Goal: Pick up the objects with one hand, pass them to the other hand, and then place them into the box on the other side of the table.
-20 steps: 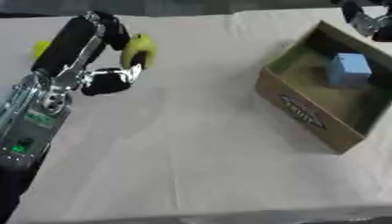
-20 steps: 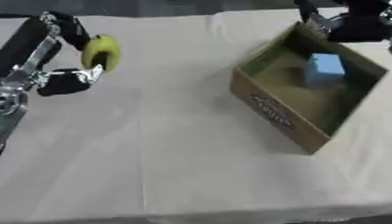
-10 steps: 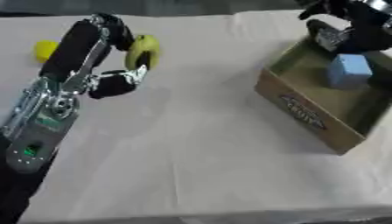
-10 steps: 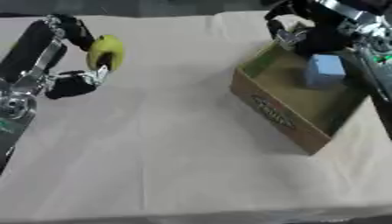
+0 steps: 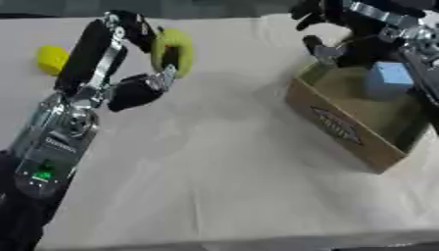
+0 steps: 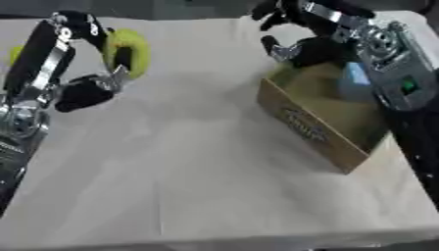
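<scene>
A: Starting at the far left, what lies on the bench (image 5: 223,166)?

B: A small yellow object (image 5: 51,58) sits on the pale cloth near the back edge, apart from everything else. Its exact shape cannot be made out.

A: And the left hand (image 5: 141,73)?

B: It is raised above the cloth at the upper left, its black arm with silver joints running down to the lower left corner. Its fingers are curled round a yellow-green object (image 5: 171,49), which sits against the fingers and clear of the bench. The thumb is bent in below it.

A: What is in the middle?

B: Only bare cloth, with a soft shadow under the held object.

A: Moving right?

B: A brown cardboard box (image 5: 343,130) stands on the right side of the bench, open at the top and turned at an angle, with a dark oval label on its near wall. Inside, towards the far right corner, lies a light blue block (image 5: 390,78).

A: And the right hand (image 6: 296,41)?

B: It comes in from the upper right and hangs over the box's far left corner, at the rim. Its fingers are spread and partly bent, and nothing shows between them. Whether it touches the rim cannot be told.

A: Are the two hands close?

B: No, they are well apart, with open cloth between them.
</scene>
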Controlling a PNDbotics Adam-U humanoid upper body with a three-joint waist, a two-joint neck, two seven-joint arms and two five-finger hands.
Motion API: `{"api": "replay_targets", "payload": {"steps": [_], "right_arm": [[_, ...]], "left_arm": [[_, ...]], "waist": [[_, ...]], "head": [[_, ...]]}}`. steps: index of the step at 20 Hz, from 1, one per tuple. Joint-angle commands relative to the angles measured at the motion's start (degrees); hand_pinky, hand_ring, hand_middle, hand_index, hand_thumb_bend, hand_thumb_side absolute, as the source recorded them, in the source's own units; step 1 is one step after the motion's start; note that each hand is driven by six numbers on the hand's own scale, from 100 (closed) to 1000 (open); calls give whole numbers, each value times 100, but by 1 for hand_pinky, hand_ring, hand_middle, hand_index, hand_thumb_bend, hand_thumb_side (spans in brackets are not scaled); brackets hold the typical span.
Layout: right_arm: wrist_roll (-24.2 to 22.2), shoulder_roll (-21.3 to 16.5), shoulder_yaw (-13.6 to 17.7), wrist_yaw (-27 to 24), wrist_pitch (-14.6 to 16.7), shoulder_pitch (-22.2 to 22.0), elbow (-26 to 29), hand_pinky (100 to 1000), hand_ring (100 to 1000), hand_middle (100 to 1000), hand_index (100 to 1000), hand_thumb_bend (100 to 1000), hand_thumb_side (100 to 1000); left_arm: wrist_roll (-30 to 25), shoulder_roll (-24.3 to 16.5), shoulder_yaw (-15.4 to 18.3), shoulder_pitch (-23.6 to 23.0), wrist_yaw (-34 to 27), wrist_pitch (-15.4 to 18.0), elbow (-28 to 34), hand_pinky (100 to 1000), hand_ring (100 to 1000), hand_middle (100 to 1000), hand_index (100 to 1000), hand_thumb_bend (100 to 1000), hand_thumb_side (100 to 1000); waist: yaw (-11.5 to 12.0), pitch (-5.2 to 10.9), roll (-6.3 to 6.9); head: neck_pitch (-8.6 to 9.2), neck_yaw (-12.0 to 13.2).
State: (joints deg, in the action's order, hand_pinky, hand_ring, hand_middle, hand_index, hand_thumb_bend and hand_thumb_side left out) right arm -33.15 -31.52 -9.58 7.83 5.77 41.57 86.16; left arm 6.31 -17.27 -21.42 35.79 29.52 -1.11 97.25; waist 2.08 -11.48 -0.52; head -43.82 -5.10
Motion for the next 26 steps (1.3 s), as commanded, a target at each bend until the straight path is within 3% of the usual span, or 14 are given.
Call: {"api": "replay_targets", "payload": {"steps": [1, 4, 8, 9, 13, 21, 26], "right_arm": [[-55, -14, -27, 163, 68, 194, -159, 945, 829, 910, 839, 100, 239], [-146, 73, -84, 270, 107, 295, -370, 947, 832, 914, 843, 100, 289], [-202, 123, -95, 331, 163, 346, -511, 947, 832, 914, 843, 100, 289], [-209, 133, -102, 333, 166, 350, -528, 953, 835, 924, 864, 100, 401], [-379, 289, -177, 269, 28, 481, -771, 954, 824, 898, 853, 100, 379], [-746, 401, -274, -171, -183, 584, -796, 960, 807, 881, 845, 100, 504], [-935, 468, -334, -459, -370, 661, -673, 960, 803, 887, 847, 100, 498]], "left_arm": [[48, 66, -6, 64, -395, 106, -53, 586, 464, 395, 456, 100, 442], [34, 166, -30, 82, -564, 172, -115, 588, 464, 395, 455, 100, 451], [15, 202, -40, 92, -637, 224, -144, 588, 464, 395, 455, 100, 451], [12, 210, -47, 99, -645, 232, -139, 589, 464, 395, 454, 100, 465], [-75, 389, -118, 153, -759, 379, -93, 589, 465, 395, 454, 100, 467], [-203, 552, -182, 250, -819, 508, -88, 590, 465, 395, 454, 100, 471], [-263, 647, -225, 313, -832, 556, -133, 589, 464, 394, 453, 100, 471]], "waist": [[12, 232, -86], [42, 226, -89], [52, 223, -88], [55, 219, -89], [88, 192, -99], [121, 172, -117], [141, 165, -124]], "head": [[-30, -19], [-30, -35], [-30, -41], [-30, -42], [-30, -32], [-30, 8], [-30, 8]]}}
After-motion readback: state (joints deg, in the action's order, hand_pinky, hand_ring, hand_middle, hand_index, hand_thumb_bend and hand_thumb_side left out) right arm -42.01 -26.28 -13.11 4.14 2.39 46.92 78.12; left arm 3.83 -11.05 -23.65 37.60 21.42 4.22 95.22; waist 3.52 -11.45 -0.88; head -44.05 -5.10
